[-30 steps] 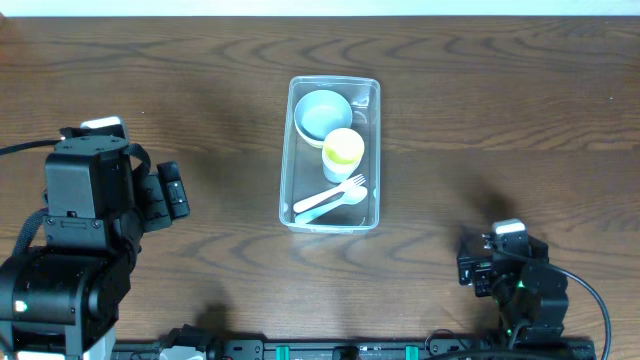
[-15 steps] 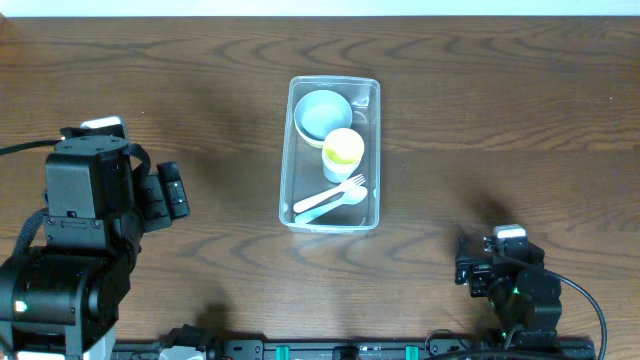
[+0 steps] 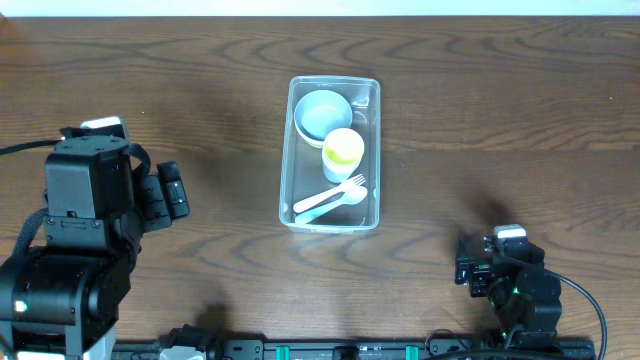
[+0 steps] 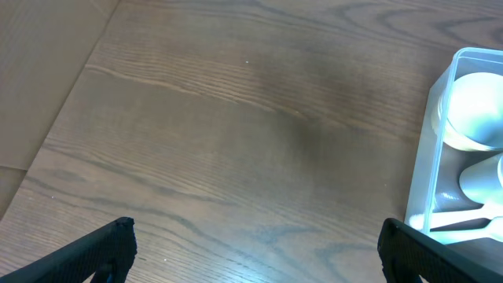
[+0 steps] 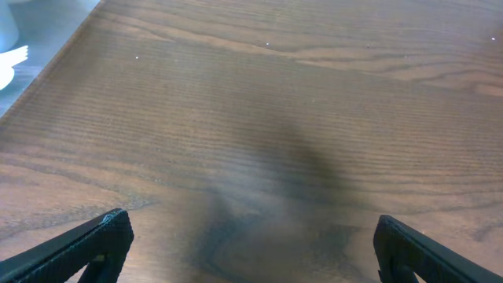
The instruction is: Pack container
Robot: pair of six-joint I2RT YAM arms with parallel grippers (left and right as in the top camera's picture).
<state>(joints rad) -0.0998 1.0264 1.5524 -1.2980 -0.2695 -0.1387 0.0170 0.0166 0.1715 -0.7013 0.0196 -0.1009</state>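
Dark wood table [image 3: 500,100] carries everything. Well left of the container [image 3: 288,150], my left gripper [image 4: 253,250] hangs with its fingers spread wide and nothing between them. Inside the container lie a pale blue bowl [image 3: 322,112], a yellow cup [image 3: 343,147], a white fork [image 3: 335,190] and a light blue spoon [image 3: 340,203]. Right of the container, my right gripper [image 5: 250,244] gapes empty too

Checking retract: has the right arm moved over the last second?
No: the right arm has stayed practically still, no farther from the container.
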